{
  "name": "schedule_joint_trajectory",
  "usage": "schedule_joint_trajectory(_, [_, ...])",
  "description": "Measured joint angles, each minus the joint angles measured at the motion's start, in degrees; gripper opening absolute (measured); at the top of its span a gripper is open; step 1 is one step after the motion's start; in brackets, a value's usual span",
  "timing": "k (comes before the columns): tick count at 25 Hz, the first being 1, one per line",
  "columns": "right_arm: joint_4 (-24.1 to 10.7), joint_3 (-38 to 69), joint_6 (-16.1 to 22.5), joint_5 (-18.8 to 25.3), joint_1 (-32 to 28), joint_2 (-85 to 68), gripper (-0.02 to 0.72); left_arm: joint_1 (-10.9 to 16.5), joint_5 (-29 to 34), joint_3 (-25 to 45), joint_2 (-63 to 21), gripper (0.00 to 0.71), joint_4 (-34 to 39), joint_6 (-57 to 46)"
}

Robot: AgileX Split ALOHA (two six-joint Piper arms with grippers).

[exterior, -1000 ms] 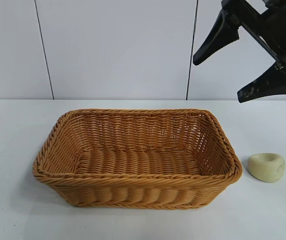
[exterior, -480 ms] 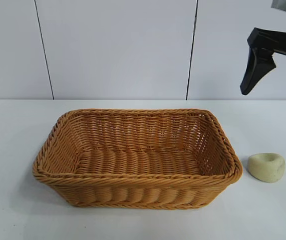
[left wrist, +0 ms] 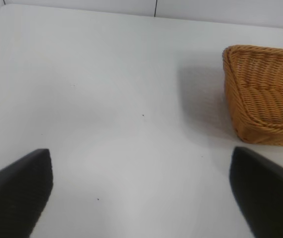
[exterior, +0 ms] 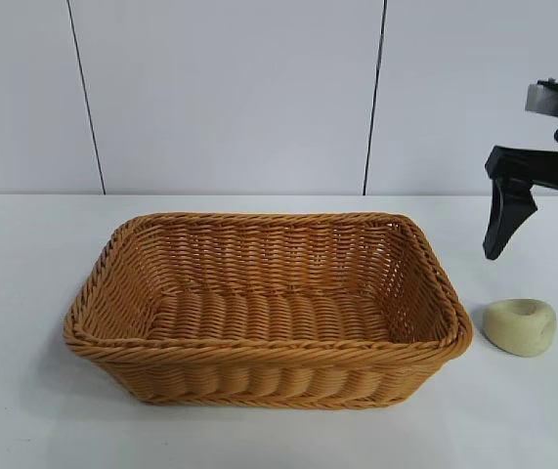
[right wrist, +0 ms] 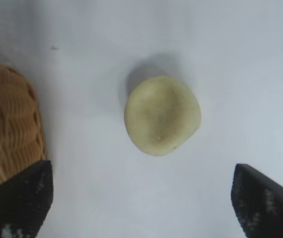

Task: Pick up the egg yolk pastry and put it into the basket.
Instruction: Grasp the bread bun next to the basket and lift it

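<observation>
Above the desk's right edge, we see the right gripper (right wrist: 141,198) hanging with its black fingers spread wide over the small pale cream egg yolk pastry (exterior: 520,326). That pastry lies on the desk just beside the right end of the large golden-brown woven wicker basket (exterior: 269,352). The left gripper (left wrist: 141,198), fingers also spread, hovers over bare desk (left wrist: 106,99) off the basket's left end.

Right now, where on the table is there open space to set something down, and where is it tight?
Bare table runs left of the basket, plus strips behind it and in front. The basket's inside holds nothing. It is tight on the right: the egg yolk pastry lies just off the basket's corner, with the open right gripper directly above it.
</observation>
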Motion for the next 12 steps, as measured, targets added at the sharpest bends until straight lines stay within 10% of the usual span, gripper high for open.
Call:
schedule_joint_trajectory(5, [-0.05,0.0,0.0,-1.13,0.0,1.57,0.679,0.0,0.0,0.0,0.0,0.695,0.0,0.0])
schedule_joint_trajectory(12, [-0.05,-0.02,0.0,0.03,0.0,1.57,0.276,0.0,0.0,0.0,0.0,0.695,0.0,0.0])
